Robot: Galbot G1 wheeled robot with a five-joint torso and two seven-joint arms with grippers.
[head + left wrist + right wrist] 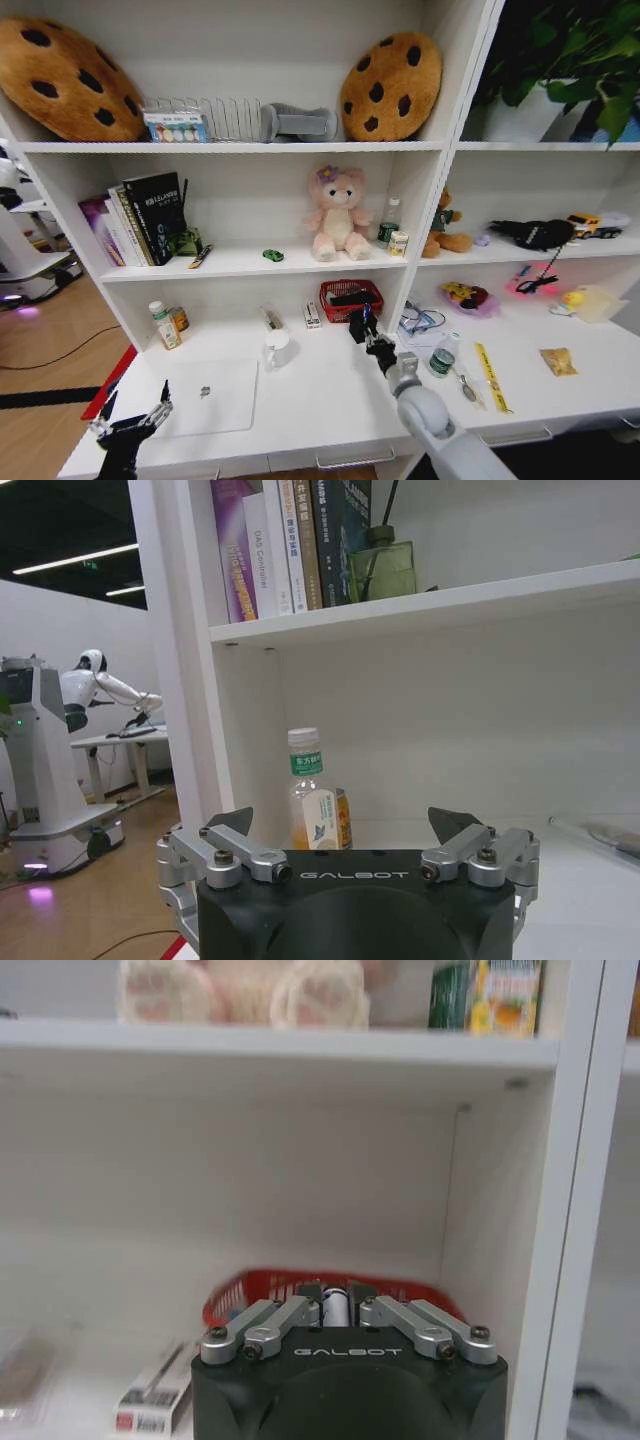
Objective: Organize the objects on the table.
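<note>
White desk [330, 400] is shown with a small item clenched in the right gripper [362, 322] beside the red basket [350, 299], farther away than the open left gripper [130, 420].

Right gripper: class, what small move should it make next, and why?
Probably ease forward over the red basket and lower. The right gripper is shut on a small whitish object, hanging just short of the basket, above the table.
</note>
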